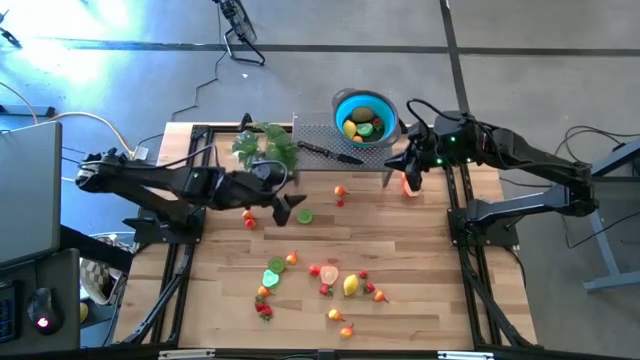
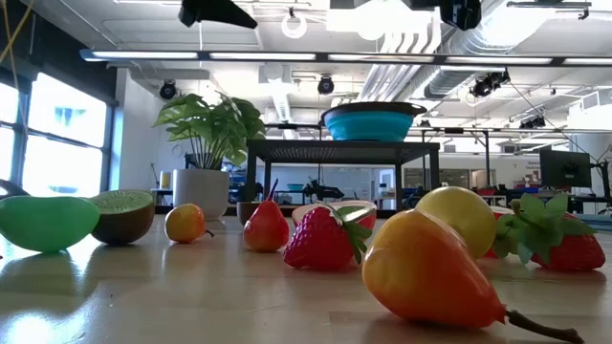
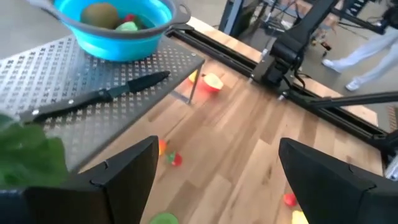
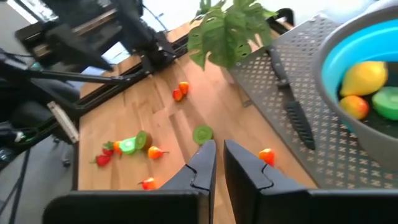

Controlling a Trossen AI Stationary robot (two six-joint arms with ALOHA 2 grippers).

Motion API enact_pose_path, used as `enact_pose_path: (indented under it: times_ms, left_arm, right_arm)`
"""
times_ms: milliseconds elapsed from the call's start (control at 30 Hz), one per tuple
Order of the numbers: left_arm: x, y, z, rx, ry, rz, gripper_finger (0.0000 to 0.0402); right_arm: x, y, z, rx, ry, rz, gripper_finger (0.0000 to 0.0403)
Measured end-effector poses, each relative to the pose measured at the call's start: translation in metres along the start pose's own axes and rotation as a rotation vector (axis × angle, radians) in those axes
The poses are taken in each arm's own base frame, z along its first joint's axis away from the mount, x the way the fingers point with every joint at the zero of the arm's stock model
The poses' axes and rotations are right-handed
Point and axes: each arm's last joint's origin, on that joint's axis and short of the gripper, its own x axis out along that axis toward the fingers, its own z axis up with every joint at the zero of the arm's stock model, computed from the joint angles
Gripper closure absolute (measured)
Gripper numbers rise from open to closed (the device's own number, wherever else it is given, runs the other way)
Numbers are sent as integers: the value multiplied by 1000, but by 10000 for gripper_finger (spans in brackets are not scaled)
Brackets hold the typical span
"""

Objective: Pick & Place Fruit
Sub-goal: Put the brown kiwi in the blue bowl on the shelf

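Left hand released, over tabletop centre-left; kiwi half just beside it. Right hand clenched, empty, near far right edge beside blue bowl. Remaining fruit scattered toward near edge.

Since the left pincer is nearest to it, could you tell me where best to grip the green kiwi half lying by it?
The kiwi half lies on the bare table, just right of the open left pincer. I would come straight down from above and close the fingers across its rim at its widest part, since a domed half lying cut face up offers no other hold. The right pincer waits near the bowl.
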Motion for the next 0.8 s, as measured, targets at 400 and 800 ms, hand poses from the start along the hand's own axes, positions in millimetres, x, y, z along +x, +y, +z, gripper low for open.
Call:
enact_pose_path:
  times_ms: [400,800]
  left_arm:
    - [5,-35,-27,-205,40,-60,75]
    - [42,-74,-41,-353,-11,-76,116]
  right_arm:
    - [0,-1,1,-25,-19,-50,380]
    - [0,-1,0,-169,-7,-44,380]
